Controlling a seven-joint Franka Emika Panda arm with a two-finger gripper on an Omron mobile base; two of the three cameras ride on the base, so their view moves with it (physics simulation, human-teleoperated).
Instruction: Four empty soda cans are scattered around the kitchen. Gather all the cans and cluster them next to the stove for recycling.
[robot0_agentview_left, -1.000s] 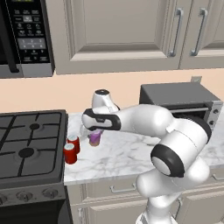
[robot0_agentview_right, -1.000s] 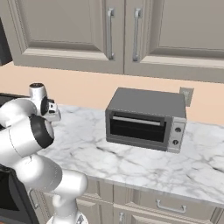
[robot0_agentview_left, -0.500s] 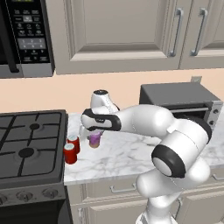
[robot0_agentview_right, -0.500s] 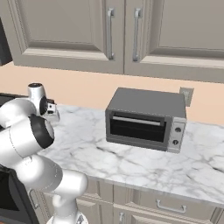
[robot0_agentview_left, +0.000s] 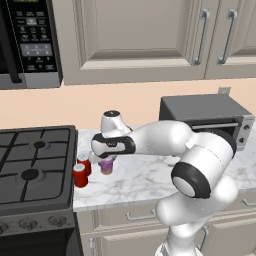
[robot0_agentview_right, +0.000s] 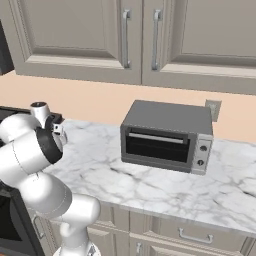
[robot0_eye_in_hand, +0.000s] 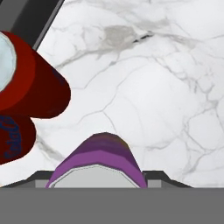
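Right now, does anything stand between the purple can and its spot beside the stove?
Nothing visible does. The purple can is under the gripper, beside two red cans already standing on the marble counter along the stove edge.

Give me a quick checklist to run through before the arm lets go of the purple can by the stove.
1. Purple can is at the gripper, between it and the marble counter: ok.
2. Can upright, silver top toward the hand camera: ok.
3. Can close to the stove edge: ok.
4. Two red cans already stand beside it on the stove side, apart from it: ok.
5. Can's base resting on the counter: cannot tell, its bottom is hidden in the hand view.
6. Jaws' grip on the can: cannot tell, the fingertips are hidden.
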